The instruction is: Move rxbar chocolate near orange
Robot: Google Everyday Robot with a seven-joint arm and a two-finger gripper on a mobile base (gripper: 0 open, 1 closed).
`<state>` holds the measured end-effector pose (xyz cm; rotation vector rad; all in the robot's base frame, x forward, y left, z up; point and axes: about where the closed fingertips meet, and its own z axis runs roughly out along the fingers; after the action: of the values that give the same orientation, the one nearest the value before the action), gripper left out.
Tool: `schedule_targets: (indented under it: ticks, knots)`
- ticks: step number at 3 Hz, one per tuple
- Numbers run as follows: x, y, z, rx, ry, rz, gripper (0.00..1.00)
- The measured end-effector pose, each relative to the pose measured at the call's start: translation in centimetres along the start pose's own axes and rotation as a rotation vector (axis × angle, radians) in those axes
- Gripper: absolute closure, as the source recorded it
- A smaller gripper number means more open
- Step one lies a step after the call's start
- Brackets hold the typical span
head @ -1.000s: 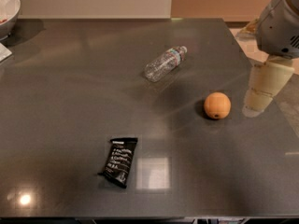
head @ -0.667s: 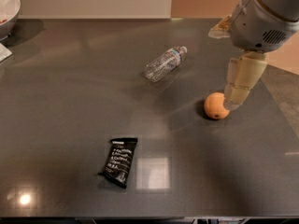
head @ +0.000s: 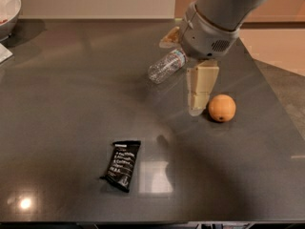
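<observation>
Hovering pincer (head: 197, 108) beside one orange (head: 222, 108), one rxbar chocolate (head: 122, 165), one bottle (head: 164, 67)

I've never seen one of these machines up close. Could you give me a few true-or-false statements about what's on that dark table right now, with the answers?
1. The rxbar chocolate lies flat on the table, with nothing touching it. True.
2. The pincer is right over the bar. False: it is beside the orange, on its left in the picture, well away from the bar.
3. The plastic bottle stands upright. False: it lies on its side.
4. The orange sits to the right of the bar and further back. True.
</observation>
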<state>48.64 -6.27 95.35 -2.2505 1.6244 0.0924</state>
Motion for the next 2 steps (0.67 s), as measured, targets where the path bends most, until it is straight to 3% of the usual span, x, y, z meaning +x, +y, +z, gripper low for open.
schedule_targets:
  ticks: [2]
  knots:
    - [-4.3, 0.8, 4.6, -0.082, 0.017, -0.285, 0.0]
